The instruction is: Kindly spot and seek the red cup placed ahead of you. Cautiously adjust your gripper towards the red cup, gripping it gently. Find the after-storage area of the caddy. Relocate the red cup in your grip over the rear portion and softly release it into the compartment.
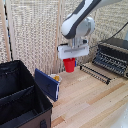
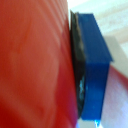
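The red cup (image 1: 69, 65) hangs in the air above the wooden table, held from above by my gripper (image 1: 69, 60), which is shut on it. The white hand sits just over the cup's rim. In the wrist view the red cup (image 2: 35, 65) fills most of the picture, with a blue-tipped finger pad (image 2: 95, 65) pressed flat against its wall. The black caddy (image 1: 20, 95) stands at the exterior view's lower left, open, with a divider across it. The cup is well to the exterior view's right of the caddy and higher than its rim.
A blue flat box (image 1: 47, 84) leans beside the caddy, with a yellow-orange object (image 1: 56, 78) just behind it. A black toaster oven (image 1: 114, 56) with its door (image 1: 95, 72) folded down sits at the exterior view's right. A woven screen backs the table.
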